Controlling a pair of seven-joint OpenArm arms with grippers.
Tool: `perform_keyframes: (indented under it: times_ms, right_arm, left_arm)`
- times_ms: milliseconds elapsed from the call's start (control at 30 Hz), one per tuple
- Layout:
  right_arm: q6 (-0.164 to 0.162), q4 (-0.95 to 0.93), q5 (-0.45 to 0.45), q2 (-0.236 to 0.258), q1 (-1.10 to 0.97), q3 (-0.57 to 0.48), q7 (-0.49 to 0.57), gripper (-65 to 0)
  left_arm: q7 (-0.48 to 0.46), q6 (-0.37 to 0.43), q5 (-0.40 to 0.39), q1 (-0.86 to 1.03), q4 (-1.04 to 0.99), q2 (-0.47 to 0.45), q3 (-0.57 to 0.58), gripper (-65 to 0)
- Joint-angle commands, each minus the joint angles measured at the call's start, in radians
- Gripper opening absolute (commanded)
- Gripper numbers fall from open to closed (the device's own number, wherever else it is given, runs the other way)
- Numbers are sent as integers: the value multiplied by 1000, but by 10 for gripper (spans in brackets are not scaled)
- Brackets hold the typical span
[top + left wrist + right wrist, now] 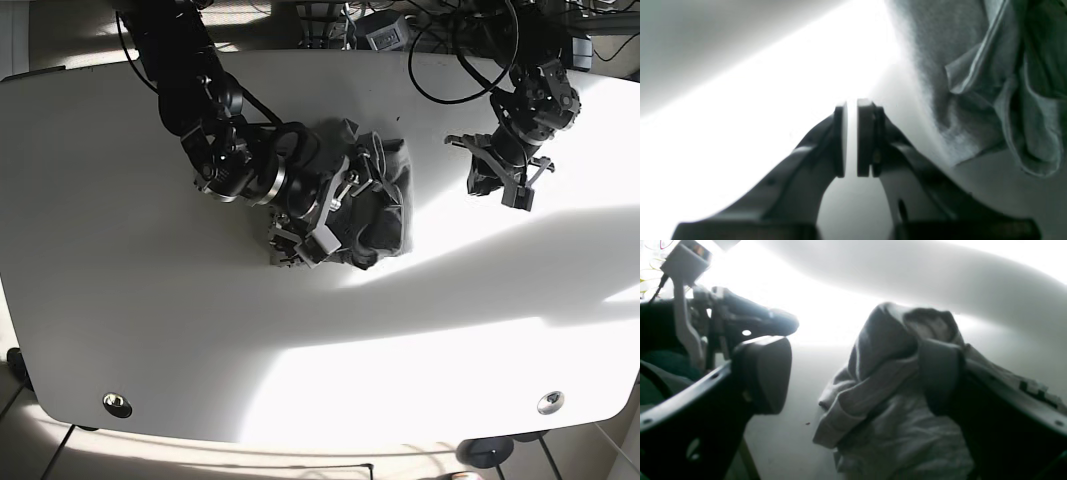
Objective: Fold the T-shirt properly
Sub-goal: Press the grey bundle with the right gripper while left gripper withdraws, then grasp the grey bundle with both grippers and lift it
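Left wrist view: the left gripper (852,138) hangs over the white table (740,116), its two dark pads facing each other with only a thin bright slit between them and nothing caught in that slit; the jaws are all but closed and empty. The grey T-shirt (990,83) lies bunched at the upper right of this view, well apart from the pads, its folds and a hem edge turned toward the camera. Right wrist view: the right gripper (853,373) stands spread wide, one dark finger at the left and the other at the right, with the T-shirt (880,390) heaped between them; the right-hand fingertip (940,373) presses against or into the crumpled cloth, while the left-hand one stands clear of it over the bare table (790,426). The jaws are parted and do not pinch the fabric. Base view: the table (320,330) is a broad white surface crossed by shadow bands. The T-shirt (385,215) sits crumpled in a dark heap just above centre, unfolded. The right gripper (335,205), on this view's left, is down on the heap's left side. The left gripper (497,180), on this view's right, is well apart from the cloth.
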Motion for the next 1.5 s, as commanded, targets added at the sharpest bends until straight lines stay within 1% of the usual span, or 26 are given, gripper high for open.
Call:
perform_keyframes:
  times_ms: [33, 67, 133, 200, 233, 300, 333, 367, 400, 433, 500, 633, 767, 833, 900, 933, 1000, 1067, 1100, 1167, 1233, 1267, 1300, 1367, 1400, 1500]
  right_arm:
    - [6, 49, 13, 4, -14, 5, 28, -75]
    - [6, 60, 11, 17, -29, 21, 29, -75]
    - [11, 65, 13, 14, -74, 81, 29, -75]
    - [11, 65, 13, 17, -115, 107, 29, -78]
    - [11, 65, 11, 18, -126, 105, 29, -89]
    - [11, 61, 11, 24, -150, 102, 29, -184]
    - [13, 57, 11, 23, -161, 101, 29, -254]
    - [13, 45, 8, 21, -169, 73, 29, -347]
    - [13, 23, 8, 21, -163, 28, 29, -417]
    - [13, 6, 8, 21, -147, 1, 29, -434]
    - [13, -43, 8, 12, -130, -57, 32, -433]
    - [13, -189, 6, -63, -107, -104, 72, -433]
    - [13, -268, 6, -92, -46, -202, 74, -433]
    - [11, -287, 6, -123, -20, -254, 74, -433]
    - [8, -252, 11, -126, -20, -257, 74, -434]
    - [3, -189, 11, -118, -25, -257, 74, -434]
    - [2, -104, 11, -71, -41, -254, 72, -436]
    - [0, -32, 13, -32, -52, -197, 74, -439]
    - [0, 3, 13, -14, -75, -119, 74, -441]
    - [3, 25, 13, -12, -104, 62, 74, -441]
    - [10, 12, 6, -12, -92, 242, 72, -449]
    - [11, -8, 6, -11, -72, 283, 69, -474]
    - [11, -35, 6, -5, -41, 305, 68, -522]
    - [13, -123, 8, 37, 26, 302, 68, -614]
    - [13, -189, 6, 52, 80, 269, 72, -625]
    - [13, -336, -26, 54, 164, 243, 118, -625]
  left_arm:
    - [-21, -2, -12, -12, 12, -14, -81, -618]
    - [-21, -2, -10, -12, 9, -31, -116, -617]
    - [-26, -12, -13, -12, -28, -82, -141, -617]
    - [-27, -90, -10, -9, -41, -132, -141, -617]
    - [-27, -103, -9, -9, -41, -132, -141, -617]
    - [-24, -103, -9, -9, -35, -129, -139, -615]
    - [-22, -103, -9, -9, -35, -128, -136, -615]
    - [-22, -103, -9, -9, -35, -128, -113, -615]
    - [-22, -103, -9, -9, -35, -128, -86, -615]
    - [-22, -103, -9, -9, -35, -128, -70, -615]
    - [-26, -103, -9, -9, -37, -128, -47, -615]
    - [-22, -103, -10, -7, -34, -128, -39, -615]
    - [-21, -103, -9, 11, 24, -128, -41, -615]
    - [-21, -103, -9, 21, 48, -128, -39, -615]
    - [-21, -103, -9, 21, 51, -128, -39, -615]
    - [-21, -103, -9, 21, 51, -128, -39, -615]
    - [-21, -103, -9, 21, 51, -129, -36, -615]
    - [-21, -103, -9, 21, 52, -131, 16, -615]
    - [-22, -103, -9, 21, 57, -132, 68, -615]
    - [-22, -103, -12, 21, 71, -125, 166, -615]
    - [-22, -103, -9, 21, 71, -73, 309, -615]
    - [-21, -103, -9, 21, 71, -56, 347, -615]
    - [-21, -103, -7, 21, 71, -36, 386, -615]
    - [-21, -103, -6, 21, 66, -11, 455, -615]
    - [-21, -103, -6, 21, 64, -7, 488, -615]
    - [-21, -90, -7, 31, 61, 13, 519, -615]
